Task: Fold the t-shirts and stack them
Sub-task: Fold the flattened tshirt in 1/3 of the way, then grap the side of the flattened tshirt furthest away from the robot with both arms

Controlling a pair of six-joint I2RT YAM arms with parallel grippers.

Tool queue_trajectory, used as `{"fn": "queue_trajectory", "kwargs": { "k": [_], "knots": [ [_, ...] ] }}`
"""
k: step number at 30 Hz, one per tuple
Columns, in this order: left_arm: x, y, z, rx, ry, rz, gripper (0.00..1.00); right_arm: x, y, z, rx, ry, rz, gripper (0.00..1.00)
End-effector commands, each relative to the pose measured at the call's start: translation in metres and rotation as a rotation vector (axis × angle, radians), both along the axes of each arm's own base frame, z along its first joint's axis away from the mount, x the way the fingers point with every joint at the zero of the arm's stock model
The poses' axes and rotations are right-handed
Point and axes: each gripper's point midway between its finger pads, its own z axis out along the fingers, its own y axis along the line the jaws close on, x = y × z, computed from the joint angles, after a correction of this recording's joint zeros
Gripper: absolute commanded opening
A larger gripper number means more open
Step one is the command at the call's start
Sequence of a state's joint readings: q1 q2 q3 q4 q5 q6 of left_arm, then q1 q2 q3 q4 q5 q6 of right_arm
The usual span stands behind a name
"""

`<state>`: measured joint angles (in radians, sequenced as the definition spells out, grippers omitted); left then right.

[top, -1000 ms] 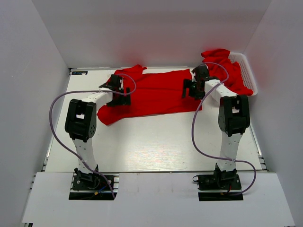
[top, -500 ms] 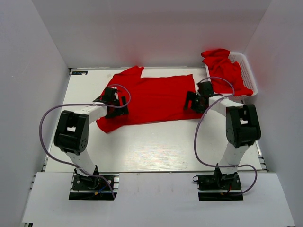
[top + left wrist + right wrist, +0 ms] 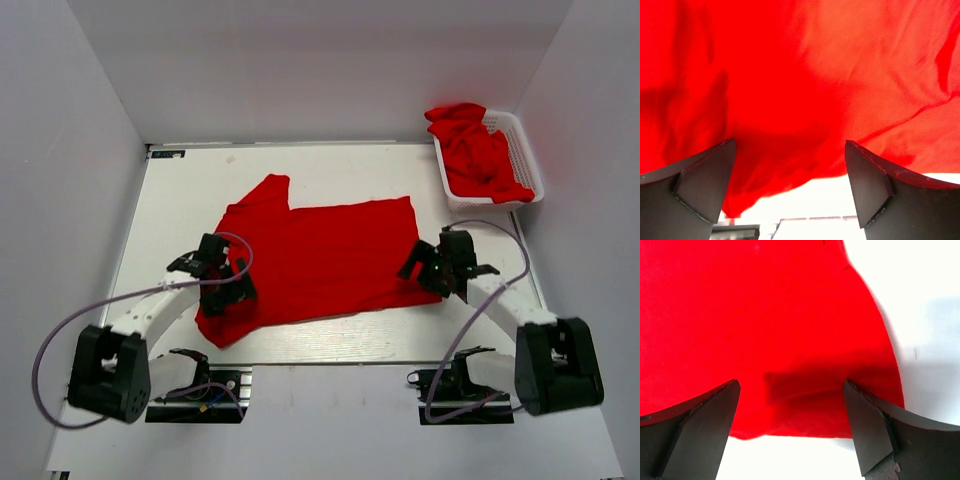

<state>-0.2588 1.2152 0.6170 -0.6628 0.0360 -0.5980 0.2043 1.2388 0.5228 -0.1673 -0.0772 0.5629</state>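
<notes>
One red t-shirt (image 3: 315,260) lies spread out on the white table, a sleeve pointing to the far left. My left gripper (image 3: 222,288) is low over its near left corner and my right gripper (image 3: 432,270) over its near right corner. In the left wrist view the left gripper (image 3: 790,150) is wide open, with loose red cloth (image 3: 805,90) beyond the fingers and nothing between them. In the right wrist view the right gripper (image 3: 791,390) is wide open over the shirt's hem (image 3: 805,420). More red t-shirts (image 3: 478,152) are heaped in the basket.
The white lattice basket (image 3: 532,150) stands at the far right corner by the right wall. White walls close in the table on the left, back and right. Bare table (image 3: 200,180) shows behind the shirt. Both arms lie low near the front edge.
The shirt has slid from the far side of the table toward the near edge, along with both grippers. Both arms have folded down and back.
</notes>
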Motion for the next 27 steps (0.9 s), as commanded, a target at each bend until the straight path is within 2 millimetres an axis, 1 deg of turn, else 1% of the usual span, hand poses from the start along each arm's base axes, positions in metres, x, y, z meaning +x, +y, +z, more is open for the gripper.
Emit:
{"fn": "queue_trajectory", "kwargs": {
  "k": [1,2,3,4,5,6,7,8,9,10,11,12,13,14,15,16,17,18,19,21,22,23,24,25,26,27],
  "knots": [
    [-0.029,0.005,0.013,-0.004,0.047,0.050,0.99,-0.088,-0.010,-0.030,-0.028,0.280,0.017,0.90],
    [-0.024,0.000,0.028,-0.036,0.003,0.043,0.99,-0.095,-0.011,-0.029,-0.046,0.296,0.039,0.90],
    [-0.027,0.002,0.034,-0.030,0.009,0.057,0.99,-0.090,-0.011,-0.021,-0.050,0.275,0.038,0.90],
    [-0.024,0.003,0.041,-0.024,-0.005,0.061,0.99,-0.086,-0.012,-0.010,-0.059,0.247,0.038,0.90],
    [-0.013,0.009,0.055,0.010,-0.049,0.079,0.99,-0.085,-0.014,-0.006,-0.077,0.237,0.051,0.90],
    [-0.012,0.013,0.063,0.035,-0.054,0.089,0.99,-0.078,-0.011,0.003,-0.079,0.205,0.063,0.90],
    [0.003,0.019,0.082,0.071,-0.120,0.092,0.99,-0.068,-0.011,0.015,-0.084,0.166,0.069,0.90],
    [0.009,0.023,0.091,0.095,-0.140,0.091,0.99,-0.065,-0.011,0.021,-0.097,0.153,0.089,0.90],
    [0.016,0.026,0.099,0.115,-0.165,0.085,0.99,-0.054,-0.010,0.032,-0.109,0.115,0.092,0.90],
    [0.029,0.026,0.112,0.130,-0.197,0.086,0.99,-0.043,-0.009,0.045,-0.114,0.081,0.102,0.90],
    [0.037,0.033,0.117,0.176,-0.215,0.086,0.99,-0.038,-0.007,0.044,-0.127,0.083,0.125,0.90],
    [0.047,0.033,0.122,0.185,-0.240,0.078,0.99,-0.028,-0.006,0.055,-0.133,0.054,0.130,0.90],
    [0.064,0.030,0.137,0.178,-0.289,0.088,0.99,-0.011,-0.002,0.075,-0.129,-0.004,0.132,0.90],
    [0.076,0.031,0.132,0.214,-0.275,0.063,0.99,-0.005,-0.002,0.071,-0.142,0.015,0.138,0.90],
    [0.088,0.027,0.133,0.214,-0.285,0.037,0.99,0.007,0.000,0.082,-0.147,-0.016,0.143,0.90],
    [0.105,0.023,0.143,0.214,-0.321,0.025,0.99,0.020,-0.002,0.093,-0.173,-0.053,0.130,0.90],
    [0.123,0.019,0.131,0.230,-0.298,0.002,0.99,0.027,-0.004,0.087,-0.193,-0.027,0.127,0.90],
    [0.134,0.014,0.128,0.237,-0.291,-0.055,0.99,0.032,-0.005,0.088,-0.208,-0.027,0.127,0.90],
    [0.152,0.006,0.138,0.236,-0.316,-0.073,0.99,0.051,-0.006,0.109,-0.224,-0.080,0.100,0.90],
    [0.175,0.002,0.130,0.260,-0.293,-0.090,0.99,0.061,-0.007,0.100,-0.244,-0.045,0.095,0.90],
    [0.200,0.003,0.122,0.311,-0.280,-0.095,0.99,0.075,-0.002,0.113,-0.238,-0.073,0.095,0.90],
    [0.217,-0.002,0.134,0.328,-0.308,-0.114,0.99,0.084,-0.001,0.114,-0.244,-0.074,0.100,0.90],
    [0.220,-0.001,0.114,0.350,-0.261,-0.119,0.99,0.089,0.000,0.110,-0.248,-0.062,0.101,0.90],
    [0.239,-0.003,0.125,0.365,-0.298,-0.136,0.99,0.093,0.002,0.111,-0.243,-0.067,0.109,0.90],
    [0.250,-0.005,0.103,0.384,-0.262,-0.168,0.99,0.101,0.006,0.118,-0.235,-0.081,0.109,0.90],
    [0.263,-0.011,0.099,0.378,-0.285,-0.194,0.99,0.110,0.010,0.110,-0.240,-0.058,0.116,0.90]
  ]
}}
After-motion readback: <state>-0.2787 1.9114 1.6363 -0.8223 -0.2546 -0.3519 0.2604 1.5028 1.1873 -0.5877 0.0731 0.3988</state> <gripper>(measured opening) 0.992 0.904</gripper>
